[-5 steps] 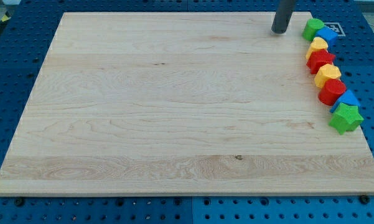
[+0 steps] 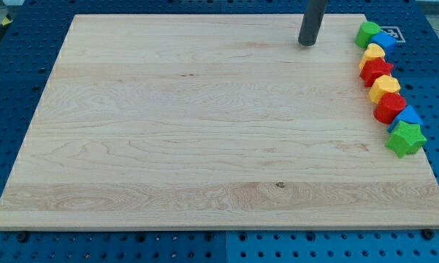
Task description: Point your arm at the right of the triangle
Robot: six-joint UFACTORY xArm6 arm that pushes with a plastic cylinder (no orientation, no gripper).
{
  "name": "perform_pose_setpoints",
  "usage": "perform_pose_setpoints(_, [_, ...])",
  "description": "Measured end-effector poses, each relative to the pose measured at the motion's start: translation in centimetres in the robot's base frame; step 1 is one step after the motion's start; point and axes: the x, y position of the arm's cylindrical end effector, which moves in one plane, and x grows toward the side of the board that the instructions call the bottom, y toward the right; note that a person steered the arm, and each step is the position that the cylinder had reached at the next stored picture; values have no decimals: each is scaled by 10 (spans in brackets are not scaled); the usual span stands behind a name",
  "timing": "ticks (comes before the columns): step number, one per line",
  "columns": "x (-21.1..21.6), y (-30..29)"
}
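Eight blocks lined the wooden board's right edge; my tip, a clawless rod, stood left of the green block.

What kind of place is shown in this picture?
Probably a robotics lab bench, not a home. A bare wooden board lies on a blue perforated base, small coloured blocks line the view's right edge, and my tip rests left of them.
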Motion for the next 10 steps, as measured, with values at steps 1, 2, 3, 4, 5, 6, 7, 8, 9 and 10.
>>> perform_pose_setpoints(1, [0,0])
perform_pose_setpoints(2, [6,0])
perform_pose_setpoints(3, [9,0])
perform_pose_setpoints(4, [9,0])
perform_pose_setpoints(5, [21,0])
perform_pose_setpoints(6, [74,-9])
perform_pose_setpoints(7, [141,-9])
perform_pose_setpoints(8, [213,-10])
perform_pose_setpoints(9, [287,-7])
perform_pose_setpoints(10, [339,40])
